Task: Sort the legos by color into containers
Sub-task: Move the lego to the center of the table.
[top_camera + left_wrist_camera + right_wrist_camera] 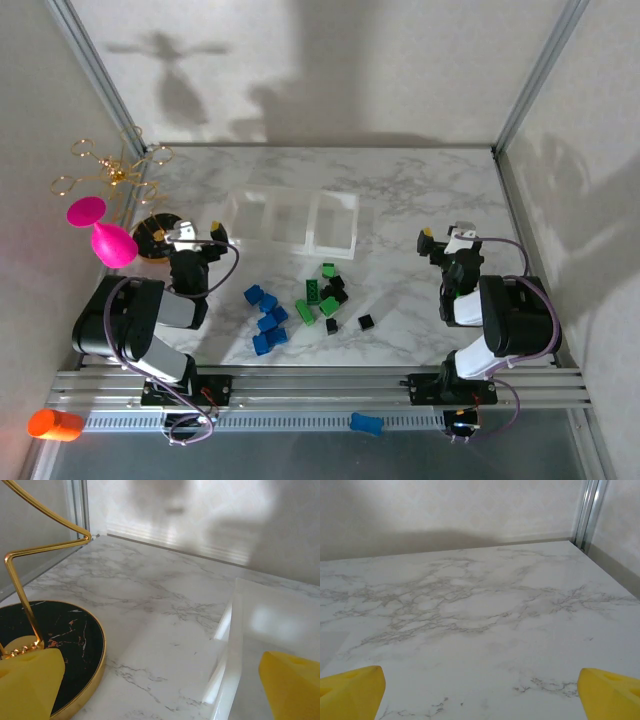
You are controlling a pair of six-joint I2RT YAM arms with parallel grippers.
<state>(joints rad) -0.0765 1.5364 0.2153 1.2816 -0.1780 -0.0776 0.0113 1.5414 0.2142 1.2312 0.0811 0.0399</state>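
Legos (268,322) lay bunched near the containers (318,225); the left gripper (198,232) and right gripper (445,238), both spread empty, could pinch mixed-colour neighbours together.

Pair of robot arms — left arm (130,325), right arm (505,320): bulky black rounded joint housings, white link sections, thin purple cables looping alongside. Left gripper (205,232), right gripper (445,238): white-and-black bodies, wedge-shaped matte yellow plastic fingertips (610,692).
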